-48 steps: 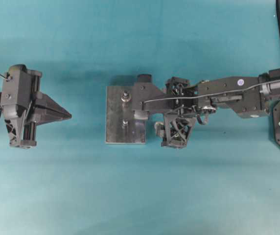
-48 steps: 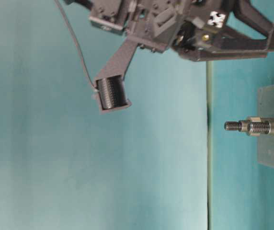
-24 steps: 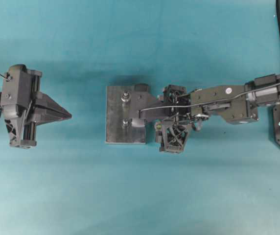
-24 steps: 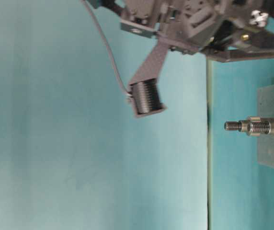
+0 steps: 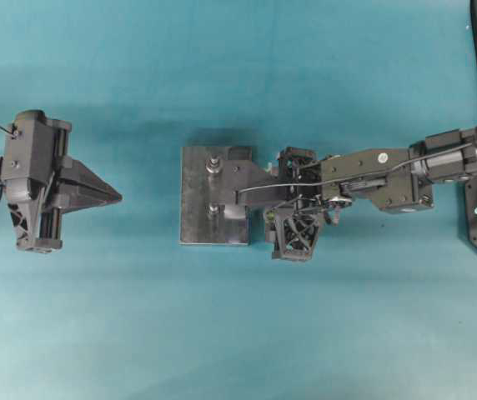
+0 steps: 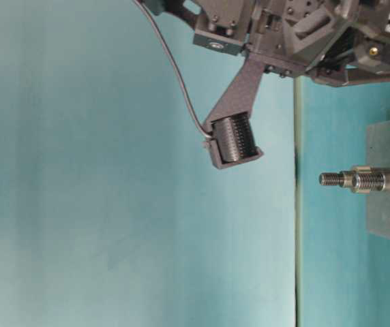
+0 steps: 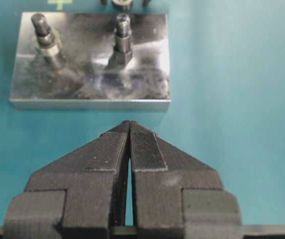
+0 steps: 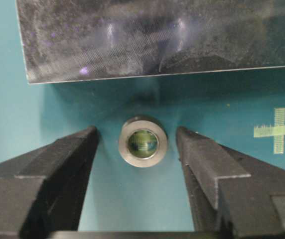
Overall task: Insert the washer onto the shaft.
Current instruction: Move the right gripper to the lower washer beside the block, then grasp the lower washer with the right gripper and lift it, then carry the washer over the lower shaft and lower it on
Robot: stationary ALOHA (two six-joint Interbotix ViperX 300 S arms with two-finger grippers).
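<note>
Right gripper [image 8: 138, 149]: jaws apart at a medium spread, one finger on each side of the washer [image 8: 143, 141], neither pad touching it. The straddle reads as set-up for a pinch across the ring's outer edge; nothing is held yet.

Washer: a small metal ring lying flat on the teal table [image 8: 107, 209], between the right fingers in the wrist view. It sits near the plate's edge, with the plate at 12 o'clock from it. Flat on the cloth, it offers only a thin rim to grip, so the pads likely need to sit low.

Base plate [image 5: 195, 218]: a grey metal block at table centre in the overhead view, just at 9 o'clock of the right wrist. It carries two upright threaded shafts [image 7: 123, 37], one with a brass-toned collar [image 7: 49, 46]. Which shaft is meant for the washer cannot be told.

Printed cross mark [image 8: 279, 130]: at 3 o'clock of the washer.

Left gripper [image 7: 129, 130]: fingers pressed together, empty, aimed at the plate from well apart. In the overhead view it [image 5: 113, 197] sits far at 9 o'clock of the plate, seemingly parked out of the working arm's way.

Task state, as judged: pick not yet made; insertion entirely ahead.
</note>
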